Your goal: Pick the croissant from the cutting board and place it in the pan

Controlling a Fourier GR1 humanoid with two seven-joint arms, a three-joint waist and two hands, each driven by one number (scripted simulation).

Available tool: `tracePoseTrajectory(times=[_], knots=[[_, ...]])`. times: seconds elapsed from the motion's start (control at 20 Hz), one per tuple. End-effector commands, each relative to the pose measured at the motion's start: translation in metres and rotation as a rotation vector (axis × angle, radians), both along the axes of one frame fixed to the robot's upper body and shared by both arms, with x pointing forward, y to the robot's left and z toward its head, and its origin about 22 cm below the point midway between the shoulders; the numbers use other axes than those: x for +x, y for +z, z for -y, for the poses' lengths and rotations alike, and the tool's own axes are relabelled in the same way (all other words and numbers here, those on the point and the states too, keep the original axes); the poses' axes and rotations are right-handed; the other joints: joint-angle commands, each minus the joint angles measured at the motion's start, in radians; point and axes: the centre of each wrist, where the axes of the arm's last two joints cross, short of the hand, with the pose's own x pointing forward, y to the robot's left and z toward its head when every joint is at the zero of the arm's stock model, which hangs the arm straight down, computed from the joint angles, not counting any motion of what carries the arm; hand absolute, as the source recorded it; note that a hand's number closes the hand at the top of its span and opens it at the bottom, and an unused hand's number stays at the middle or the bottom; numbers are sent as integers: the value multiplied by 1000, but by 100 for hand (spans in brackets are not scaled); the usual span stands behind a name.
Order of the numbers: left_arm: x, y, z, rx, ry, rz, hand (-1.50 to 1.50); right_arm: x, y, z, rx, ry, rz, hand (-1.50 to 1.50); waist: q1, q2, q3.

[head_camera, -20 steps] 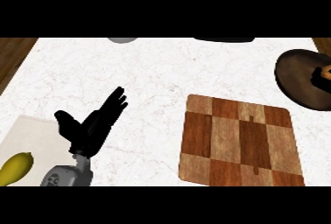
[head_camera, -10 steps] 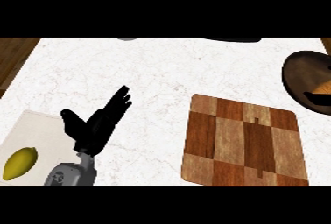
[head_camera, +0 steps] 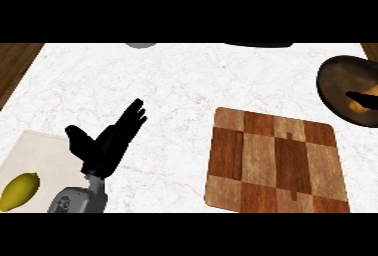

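Since the earlier frame, everything is sliding leftward in view. Croissant is lying in the pan, under my right hand's dark fingers, state indeterminable. Cutting board is lying bare. Left hand is resting, fingers spread.

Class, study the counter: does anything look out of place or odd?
Nothing is spilled or broken. One oddity: the cutting board is bare, while an orange shape, maybe the croissant, sits in the pan at the right edge, under dark fingers.
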Motion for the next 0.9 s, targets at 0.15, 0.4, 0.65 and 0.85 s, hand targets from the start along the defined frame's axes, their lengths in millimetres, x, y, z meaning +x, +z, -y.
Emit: tracePoseTrajectory(times=[0.15, 0.4, 0.65, 0.85], knots=[[-5, 2, -2, -16, 19, 2, 0, -37, -2, 42, 210, 90, 37, -150, -12, -5, 0], [-10, -5, 9, -14, 4, -10, 0, -64, -9, 63, 248, 214, 45, -150, -20, -7, 0], [-6, 3, -4, -8, 33, -9, 0, -106, -23, 87, 278, 313, 24, -150, -31, -13, 0], [-8, -7, -2, -3, 28, -12, 0, -115, -13, 99, 268, 354, 31, -150, -32, -13, -1]])
